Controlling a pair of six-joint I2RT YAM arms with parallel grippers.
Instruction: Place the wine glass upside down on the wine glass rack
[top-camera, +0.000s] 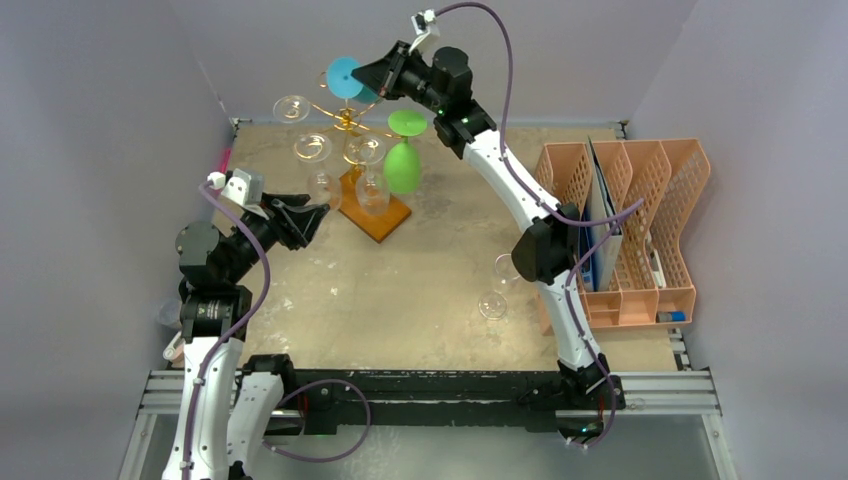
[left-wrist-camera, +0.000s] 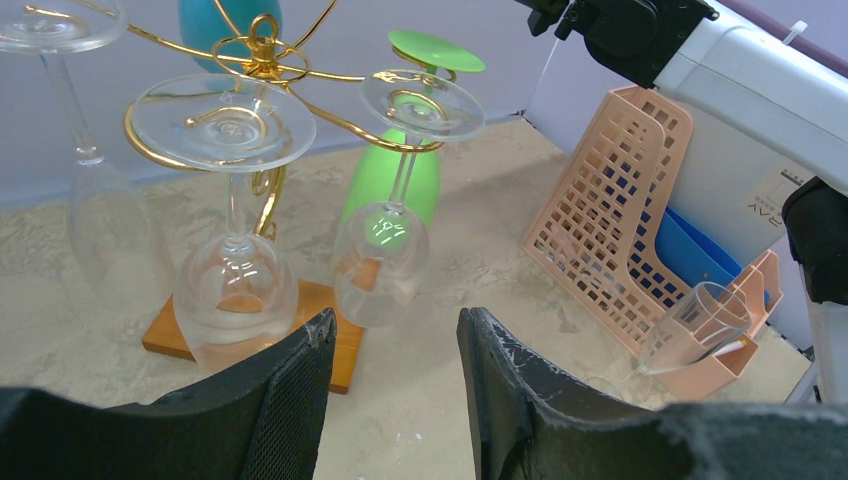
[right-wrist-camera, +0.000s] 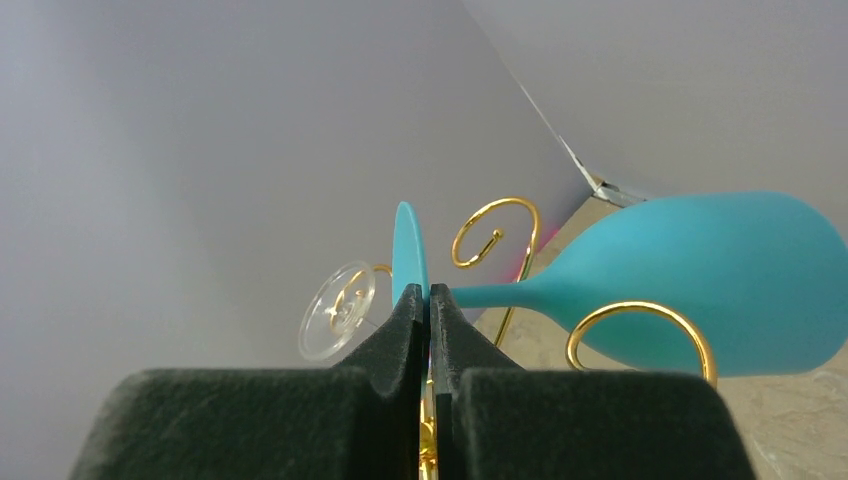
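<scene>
Grey walls close in a beige table (top-camera: 420, 300), and the wine glass rack (top-camera: 347, 118) stands on its wooden base at the table's far side. The right gripper (right-wrist-camera: 428, 300) is raised over the rack's far arms, its jaws pinched tight on the rim of the foot (right-wrist-camera: 408, 250) of the blue wine glass (right-wrist-camera: 700, 280). From the fingertips the stem runs off sideways to the bowl. In the overhead view the foot faces up as a full disc, so the glass is judged to be already inverted. One gold spiral (right-wrist-camera: 640, 335) lies just beside the bowl and another beyond the foot. Whether the stem has been threaded into either cannot be told.

The left gripper (left-wrist-camera: 397, 322) is held half open and empty, high on the near side of the rack. Ahead of its fingertips, clear glasses (left-wrist-camera: 235, 290) and a green glass (left-wrist-camera: 390, 185) hang bowl-down.

The step in hand is judged to be the hanging itself, with the glass carried at the rack but not yet released. For the next move, the stem would have to be slid into the mouth of a free spiral. The foot would then be lowered until it is borne by the wire, and only then would the jaws be parted. Care is called for, because the glass is gripped only by its thin rim and could swing, and the hanging neighbours are near.
</scene>
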